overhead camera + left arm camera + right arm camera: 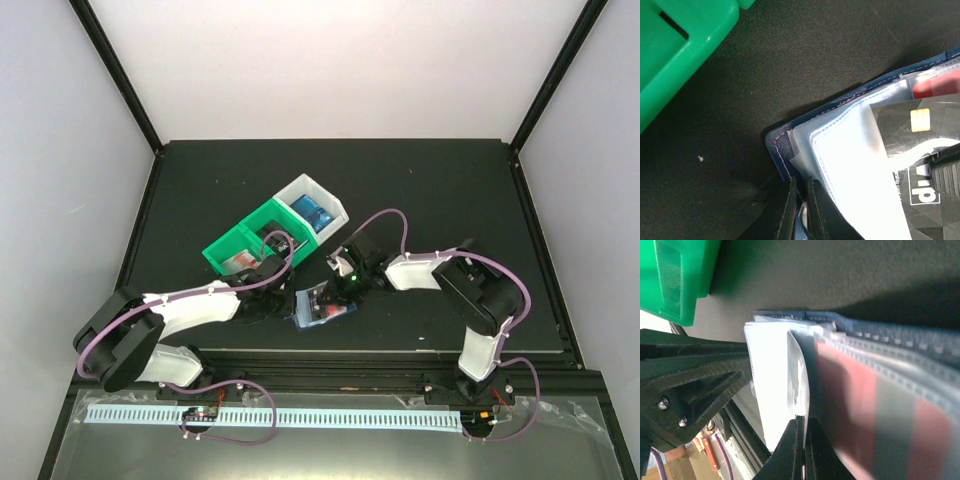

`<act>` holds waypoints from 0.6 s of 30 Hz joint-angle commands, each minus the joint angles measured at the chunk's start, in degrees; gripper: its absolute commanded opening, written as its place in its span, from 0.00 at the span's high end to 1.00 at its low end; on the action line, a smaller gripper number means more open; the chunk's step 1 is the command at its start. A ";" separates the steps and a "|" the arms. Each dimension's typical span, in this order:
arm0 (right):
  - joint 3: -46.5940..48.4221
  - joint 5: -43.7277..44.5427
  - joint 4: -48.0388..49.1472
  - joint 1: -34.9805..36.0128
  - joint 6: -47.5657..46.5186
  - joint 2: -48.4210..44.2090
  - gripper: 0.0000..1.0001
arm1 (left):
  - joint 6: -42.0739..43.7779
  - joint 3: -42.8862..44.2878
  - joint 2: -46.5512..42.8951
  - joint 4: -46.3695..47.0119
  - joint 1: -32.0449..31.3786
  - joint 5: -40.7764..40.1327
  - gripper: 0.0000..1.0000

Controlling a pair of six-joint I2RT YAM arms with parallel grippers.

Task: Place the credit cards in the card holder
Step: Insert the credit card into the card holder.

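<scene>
On the black table [200,180], the dark blue folding card holder [322,305] is lying open, a black chip card [920,135] and a red plastic card [940,85] showing among its leaves. Left tool [801,189] is pinching the edge of a clear plastic sleeve [850,150]; right tool [803,424] is pinching a thin glossy sheet [799,375], sleeve or card unclear. Advising: keeping the pocket mouth spread, feeding squarely.

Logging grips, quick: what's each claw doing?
Left claw: shut on the card holder, at its corner.
Right claw: shut on a thin sheet inside it; sleeve or card unclear.
</scene>
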 commanded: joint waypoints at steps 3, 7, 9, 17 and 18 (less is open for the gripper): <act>-4.15 6.88 -5.74 1.12 2.58 -0.79 0.99 | -0.75 -1.06 1.23 0.91 -1.00 0.95 0.92; -4.39 6.23 -5.86 1.10 3.16 -0.11 0.99 | -0.59 -1.05 1.09 0.83 -0.97 1.02 0.92; -3.58 5.37 -5.64 1.11 2.91 0.67 0.99 | -0.52 -1.06 1.10 0.83 -1.00 1.14 0.92; 1.72 3.68 -6.09 1.11 1.02 4.34 0.99 | -0.32 -0.88 1.31 1.01 -1.07 1.54 0.93; 2.19 3.43 -6.09 1.05 0.98 4.87 0.99 | -0.31 -0.81 1.37 1.07 -1.05 1.50 0.93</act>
